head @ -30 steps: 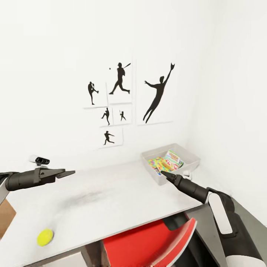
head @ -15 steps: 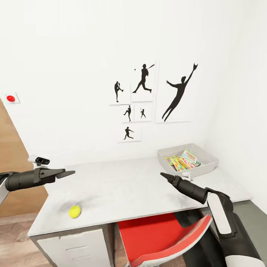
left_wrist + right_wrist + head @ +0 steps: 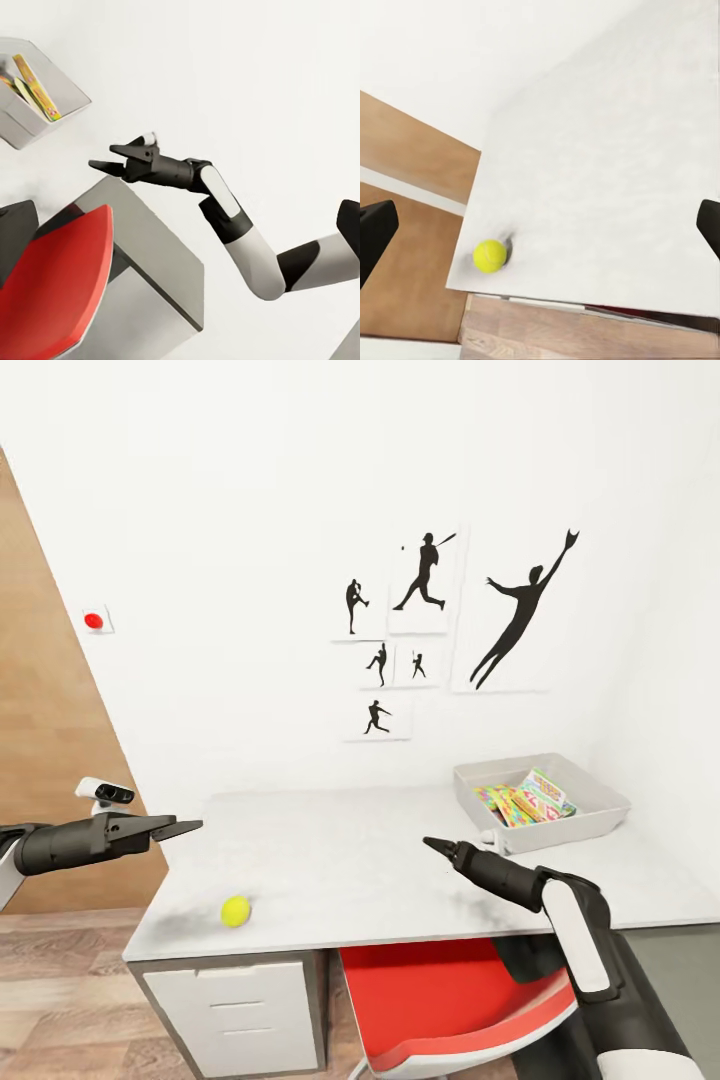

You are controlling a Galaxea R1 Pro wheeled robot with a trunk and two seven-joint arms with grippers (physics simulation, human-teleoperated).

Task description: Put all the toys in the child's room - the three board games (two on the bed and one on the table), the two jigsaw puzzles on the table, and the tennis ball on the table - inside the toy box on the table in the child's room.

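A yellow-green tennis ball (image 3: 236, 910) (image 3: 490, 256) lies near the front left corner of the pale table (image 3: 360, 860). At the table's far right stands the grey toy box (image 3: 600, 822) (image 3: 64, 90), with a puzzle-patterned box (image 3: 498, 804) and a lettered game box (image 3: 546, 788) lying inside. My right gripper (image 3: 432, 847) (image 3: 112, 156) hovers open over the table's middle, left of the toy box and well right of the ball, holding nothing. To the left of the table, my left gripper (image 3: 185, 826) is held open and empty at about tabletop height.
A red-and-white chair (image 3: 450, 1000) is tucked under the table. White drawers (image 3: 235, 1010) sit below its left end, and a dark grey side unit (image 3: 670, 945) joins it on the right. A wooden panel (image 3: 50, 760) and plank floor lie to the left. Baseball silhouette posters (image 3: 520, 610) hang behind.
The camera has swung left, so the table, posters and toy box slid right in view and the wooden panel and floor appeared. My right gripper now sits farther from the toy box.
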